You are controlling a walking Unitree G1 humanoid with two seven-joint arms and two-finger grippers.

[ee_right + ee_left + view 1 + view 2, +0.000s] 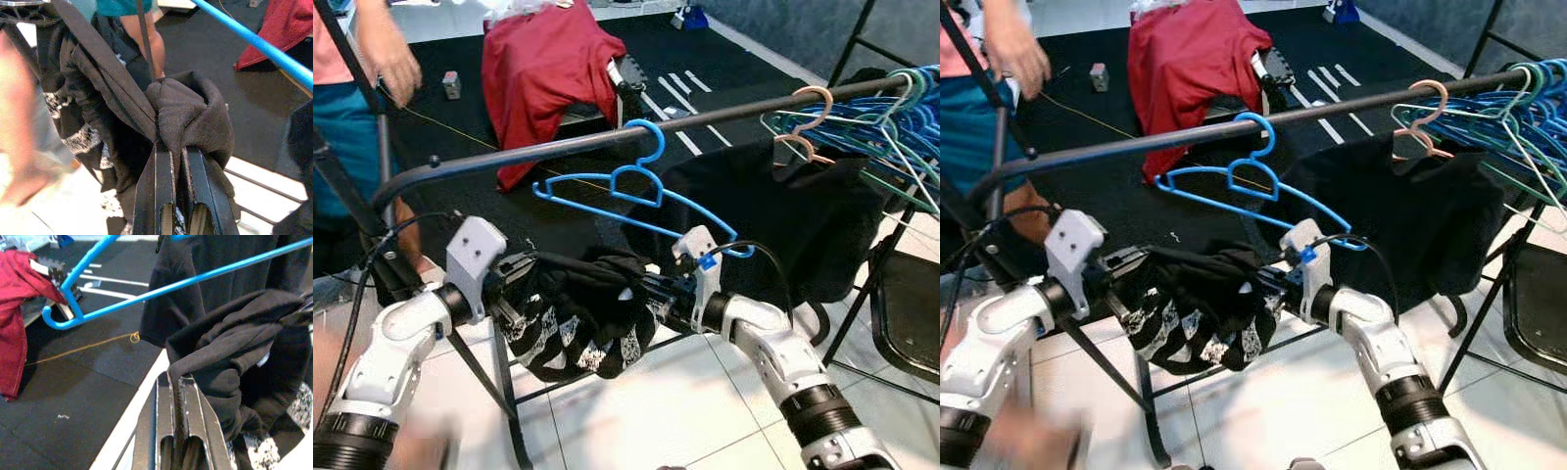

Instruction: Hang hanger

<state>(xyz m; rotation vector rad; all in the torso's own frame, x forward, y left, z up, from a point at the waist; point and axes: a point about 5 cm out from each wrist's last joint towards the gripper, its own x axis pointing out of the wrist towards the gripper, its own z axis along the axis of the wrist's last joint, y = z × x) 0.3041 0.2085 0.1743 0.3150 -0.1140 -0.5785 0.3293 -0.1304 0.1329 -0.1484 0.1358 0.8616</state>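
Pinching a black patterned cloth garment (576,318) between them, the left tool (178,396) and right tool (171,156) are hanging just below the blue plastic hanger (641,191) hooked on the dark metal rail (607,139).

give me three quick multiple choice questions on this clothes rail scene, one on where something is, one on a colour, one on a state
1. Where does the blue hanger hang?
A. on the dark rail
B. on the floor
C. on the chair

2. What colour is the cloth draped behind the rail?
A. yellow
B. red
C. white

3. How is the black garment held?
A. lying loose
B. by one gripper
C. pinched by the left gripper and right gripper

Answers: 1 A, its hook is over the rail. 2 B, plainly red. 3 C, both wrist views show fingers clamped on fabric.
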